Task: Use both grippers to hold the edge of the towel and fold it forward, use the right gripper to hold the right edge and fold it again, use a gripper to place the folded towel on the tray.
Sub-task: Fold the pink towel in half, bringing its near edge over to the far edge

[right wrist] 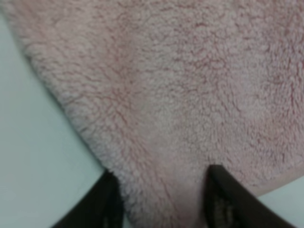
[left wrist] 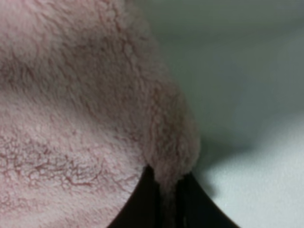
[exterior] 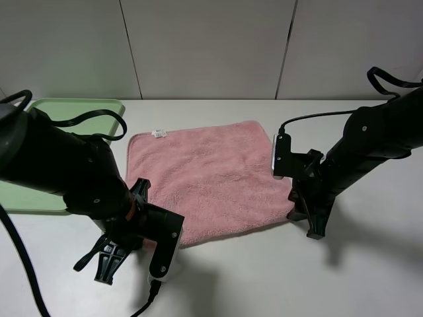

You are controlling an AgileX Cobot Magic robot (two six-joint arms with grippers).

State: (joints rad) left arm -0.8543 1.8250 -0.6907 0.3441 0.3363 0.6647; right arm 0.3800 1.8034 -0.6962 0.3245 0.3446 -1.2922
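Towel (exterior: pixel 211 178), pink, one, lying flat and unfolded at the middle of the tabletop (exterior: pixel 277 284). Roughly square with rounded corners; small white label (exterior: pixel 159 133) at its 11 o'clock corner. Pile thick and fleecy, matted in places. Limp cloth, likely to sag and drag wherever it is not held.

Tray (exterior: pixel 73 109), pale green, shallow, raised rim, near the towel at its 9 o'clock; partly hidden by the left arm.

Left tool (left wrist: pixel 165 202), at the towel's 7 o'clock corner: jaws narrow, a tuft of the corner pinched between them.

Right tool (right wrist: pixel 164 199), at the 4 o'clock corner: jaws wide, straddling the hem, cloth between them but not clamped.

Step in hand, by judgement: securing the near edge for the first fold, toward 12 o'clock. Advice:
- Close the right tool on a deep bite of hem before any lift.
- Raise both corners together and level, high enough for the edge to clear the pile.
- Carry forward at a matched pace, keeping the edge taut.
- Lay it along the far hem, then release.
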